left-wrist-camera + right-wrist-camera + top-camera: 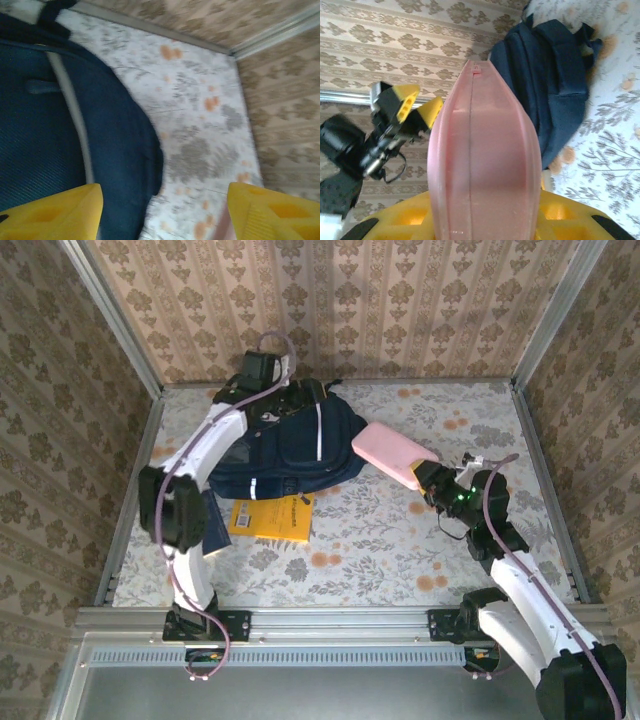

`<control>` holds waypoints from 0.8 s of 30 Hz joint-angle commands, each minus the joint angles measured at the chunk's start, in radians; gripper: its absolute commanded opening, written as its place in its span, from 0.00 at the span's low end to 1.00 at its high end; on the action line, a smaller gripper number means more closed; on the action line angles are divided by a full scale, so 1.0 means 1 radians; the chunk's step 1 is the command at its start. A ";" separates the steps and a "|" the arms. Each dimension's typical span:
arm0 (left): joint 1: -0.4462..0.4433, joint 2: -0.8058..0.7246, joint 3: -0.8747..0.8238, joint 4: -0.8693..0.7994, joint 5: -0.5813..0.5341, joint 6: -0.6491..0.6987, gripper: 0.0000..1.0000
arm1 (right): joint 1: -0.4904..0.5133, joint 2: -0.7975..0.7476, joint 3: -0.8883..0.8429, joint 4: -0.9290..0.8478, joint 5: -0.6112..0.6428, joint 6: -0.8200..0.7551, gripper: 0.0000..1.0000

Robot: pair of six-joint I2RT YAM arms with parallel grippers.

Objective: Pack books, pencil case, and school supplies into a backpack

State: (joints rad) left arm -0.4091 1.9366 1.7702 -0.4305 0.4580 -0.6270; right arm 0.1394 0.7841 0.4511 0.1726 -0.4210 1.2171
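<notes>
While the right pincer grips a pink rounded oblong box, the left pincer hangs open over the large dark navy fabric backpack

Because the box is wide, the right pincer clamps it by its near end, yellow fingers on either flank. The long body therefore points left and far toward the backpack, just beside its right side; whether the two touch I cannot tell. That hold suits sliding it in end first, I judge. The left pincer's jaws stand apart with nothing between them, at the backpack's far edge, likely placed to catch the fabric and keep the mouth wide. From above the backpack looks closed, so the box probably cannot go in yet. A bright yellow flat book lies on the flowered surface at the backpack's near edge, its far edge meeting the fabric, not yet packed.
</notes>
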 commanded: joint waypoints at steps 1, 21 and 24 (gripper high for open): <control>0.002 0.118 0.103 -0.173 -0.031 0.095 0.67 | -0.012 -0.049 0.033 -0.071 -0.035 -0.093 0.32; -0.074 0.359 0.322 -0.255 -0.017 0.160 0.33 | -0.023 -0.066 0.036 -0.166 -0.091 -0.241 0.31; -0.078 0.372 0.325 -0.266 -0.024 0.162 0.32 | -0.023 -0.066 0.036 -0.168 -0.091 -0.243 0.31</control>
State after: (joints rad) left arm -0.4713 2.2833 2.0647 -0.6563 0.4377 -0.4961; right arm 0.1219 0.7330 0.4568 -0.0093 -0.4839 0.9974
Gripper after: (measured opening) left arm 0.322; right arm 0.339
